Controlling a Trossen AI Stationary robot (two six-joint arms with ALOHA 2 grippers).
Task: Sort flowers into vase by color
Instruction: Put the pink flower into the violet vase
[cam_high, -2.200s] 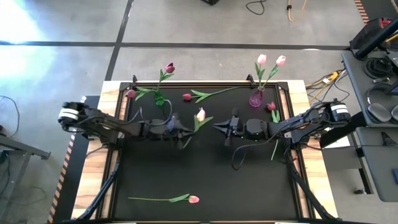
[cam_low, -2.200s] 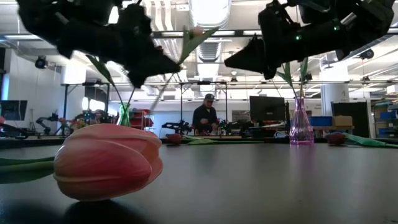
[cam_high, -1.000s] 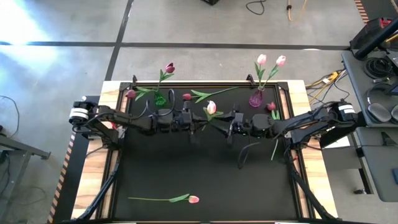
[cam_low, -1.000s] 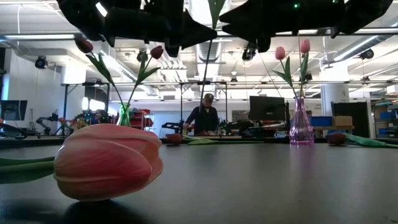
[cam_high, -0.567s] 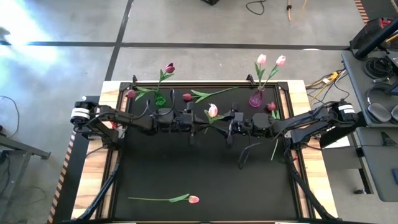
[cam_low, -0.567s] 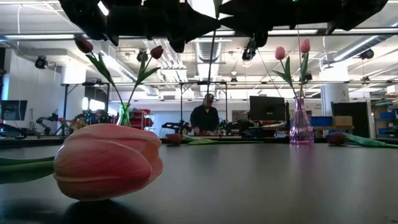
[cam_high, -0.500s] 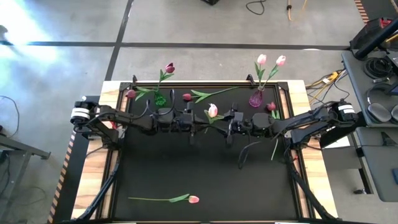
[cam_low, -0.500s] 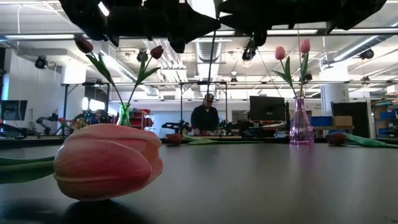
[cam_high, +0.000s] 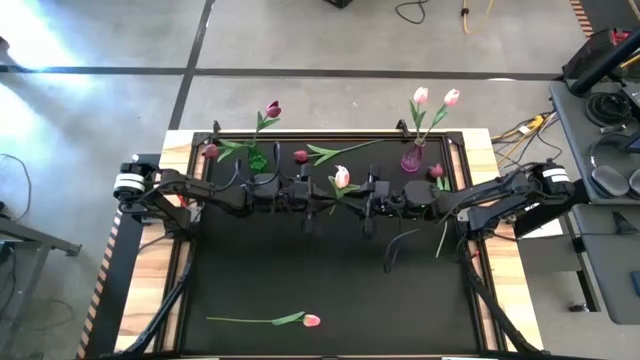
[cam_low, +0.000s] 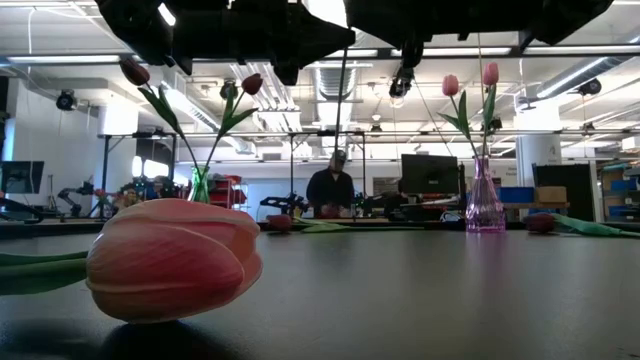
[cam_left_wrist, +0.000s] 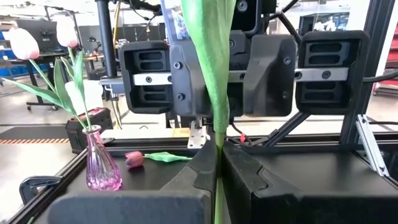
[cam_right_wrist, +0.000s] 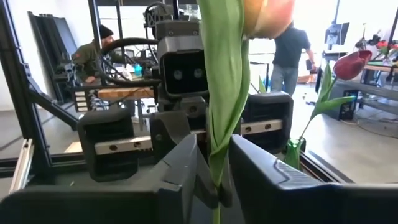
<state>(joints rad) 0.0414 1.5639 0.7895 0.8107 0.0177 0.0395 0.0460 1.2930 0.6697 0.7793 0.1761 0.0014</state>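
Note:
My left gripper (cam_high: 328, 196) is raised over the middle of the far half of the table, shut on a pale pink tulip (cam_high: 342, 177) that stands upright. My right gripper (cam_high: 360, 200) faces it from the right. Its open fingers (cam_right_wrist: 186, 168) stand on either side of the same stem and leaf (cam_right_wrist: 217, 124); whether they touch cannot be told. A green vase (cam_high: 257, 158) at far left holds dark red tulips (cam_low: 252, 83). A pink vase (cam_high: 411, 158) at far right holds two pink tulips (cam_high: 421, 96). My left gripper pinches the pink tulip's stem (cam_left_wrist: 217, 163) between its two fingers, coming level from the table's left, fingers across the stem. The tulip is lifted clear and upright, its leaf (cam_left_wrist: 211, 56) rising above the fingers and its stem (cam_low: 340, 110) hanging below.
A dark red tulip (cam_high: 301, 155) lies near the far edge between the vases, and another (cam_high: 436, 172) lies by the right edge. A pink tulip (cam_high: 311, 321) lies near the near edge, big in the low view (cam_low: 175, 260). People work in the room behind.
My right gripper has edged toward the table's left, closing up on the tulip that my left gripper holds aloft. Its fingers now stand around the stem. The left gripper and the tulip have stayed almost still.

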